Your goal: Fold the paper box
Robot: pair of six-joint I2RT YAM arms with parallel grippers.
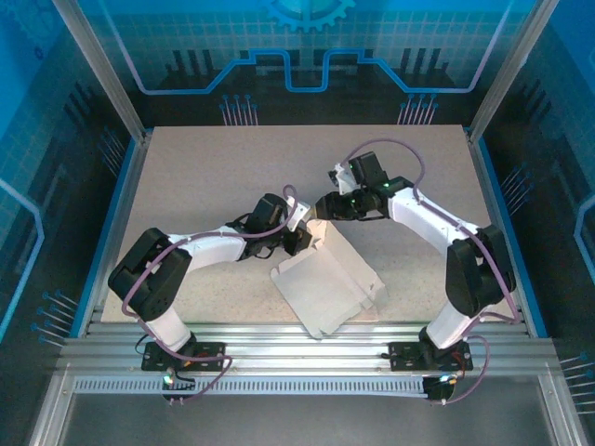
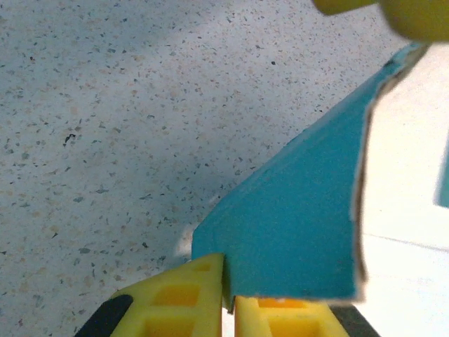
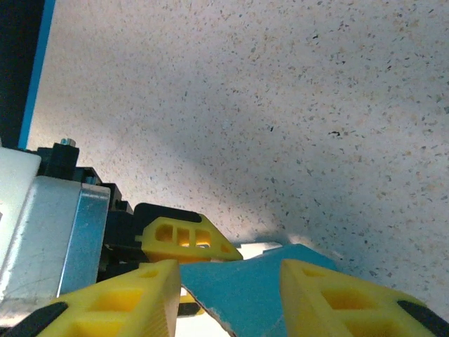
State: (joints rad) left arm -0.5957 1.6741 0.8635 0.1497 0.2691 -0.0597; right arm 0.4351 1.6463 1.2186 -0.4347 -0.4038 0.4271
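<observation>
**A:** Starting big: the worktop point(image 1: 204, 186), pale and speckled. Then the paper box point(image 1: 325, 283), lying at about 5 o'clock on it near the front edge, white-grey side up, seemingly with one edge turned up along its 3 o'clock side.

**B:** Agreed. Looks like mid-fold, raising the flap point(image 2: 295, 225) at the sheet's 11 o'clock corner, blue face outward. How to do that well?

**A:** Anchor with the left pincer point(image 2: 228, 284), reaching in from 9 o'clock and pressed together on the flap's lower edge. Use the right pincer point(image 3: 228, 288), coming from 2 o'clock with fingers spread around the flap's tip and gripping nothing. Close on the tip before pulling. Then swing toward 5 o'clock, over the sheet, turning about the scored line rather than dragging the whole sheet along. Go slowly: thin card, likely to buckle or tear at the pinch.

**B:** And hidden or hard to read?

**A:** Plenty. No sight from above of the crease under the flap, masked by both wrists. Hard to say whether the right fingers touch card or merely straddle it. Cut off at 1 o'clock in the left wrist view: the flap's top and most of the other arm's yellow finger point(image 2: 414, 17). No telling which slot takes this flap.
</observation>
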